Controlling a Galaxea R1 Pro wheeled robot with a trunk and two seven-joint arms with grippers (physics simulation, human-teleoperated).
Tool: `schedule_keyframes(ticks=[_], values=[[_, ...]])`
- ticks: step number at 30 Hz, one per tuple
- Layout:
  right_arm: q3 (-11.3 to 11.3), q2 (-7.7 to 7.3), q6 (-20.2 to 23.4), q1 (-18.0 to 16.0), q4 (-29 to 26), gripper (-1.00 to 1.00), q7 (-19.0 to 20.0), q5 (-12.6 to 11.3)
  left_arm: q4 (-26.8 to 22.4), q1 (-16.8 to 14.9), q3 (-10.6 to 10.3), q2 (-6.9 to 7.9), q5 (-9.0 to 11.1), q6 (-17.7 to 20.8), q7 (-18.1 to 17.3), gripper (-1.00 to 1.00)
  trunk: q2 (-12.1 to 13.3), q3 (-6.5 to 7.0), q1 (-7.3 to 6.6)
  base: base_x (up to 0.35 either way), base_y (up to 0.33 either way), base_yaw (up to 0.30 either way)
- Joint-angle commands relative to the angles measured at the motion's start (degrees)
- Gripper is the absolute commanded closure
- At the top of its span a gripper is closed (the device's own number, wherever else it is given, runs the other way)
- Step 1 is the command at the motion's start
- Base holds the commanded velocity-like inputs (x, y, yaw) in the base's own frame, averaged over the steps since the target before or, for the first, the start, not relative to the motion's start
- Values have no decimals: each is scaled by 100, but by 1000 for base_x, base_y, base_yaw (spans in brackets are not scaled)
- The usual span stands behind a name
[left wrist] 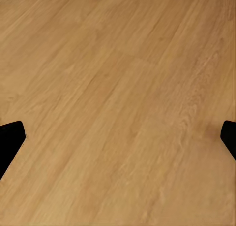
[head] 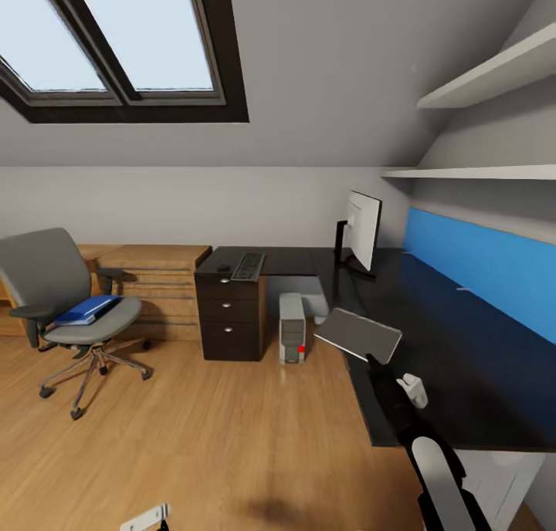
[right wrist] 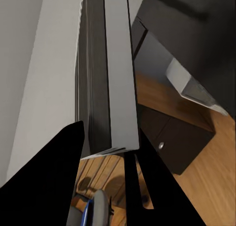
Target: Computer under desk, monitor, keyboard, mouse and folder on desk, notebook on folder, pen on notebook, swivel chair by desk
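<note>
Right gripper (right wrist: 110, 152) pinches the notebook (head: 359, 335) by one edge, holding it above the desk (head: 463, 361) front edge, near the monitor (head: 363, 230). Such a thin grip could slip, dropping it floorward. Left gripper (left wrist: 118, 137) hangs spread over bare floor (left wrist: 123, 88).

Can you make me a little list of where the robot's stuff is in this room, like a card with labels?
notebook: gripped in the right gripper, tilted over the desk edge
folder: on the swivel chair seat
keyboard: on the desk, above the drawers
monitor: upright on the desk
computer: on the floor under the desk
left gripper: jaws wide apart, above bare wooden floor
</note>
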Motion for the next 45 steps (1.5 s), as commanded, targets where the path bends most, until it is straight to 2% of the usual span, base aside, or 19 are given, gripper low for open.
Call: schedule_keyframes(ticks=[1,19,29,45], values=[[-13,4,37,-3,-11,100,-32,-53,-8,1,-4,0,40,1,12,-100,-3,-5,1,104,317,0],[-15,-3,37,-3,-4,100,-44,-53,-8,1,-4,0,40,1,11,-100,-3,-5,1,107,317,0],[-15,-3,37,-3,2,100,-40,-45,-8,1,-4,0,40,5,5,-100,-3,-5,1,209,273,0],[-24,-12,29,-3,3,100,-44,-41,-8,1,-7,-1,40,1,5,-100,-3,-5,1,303,117,0]])
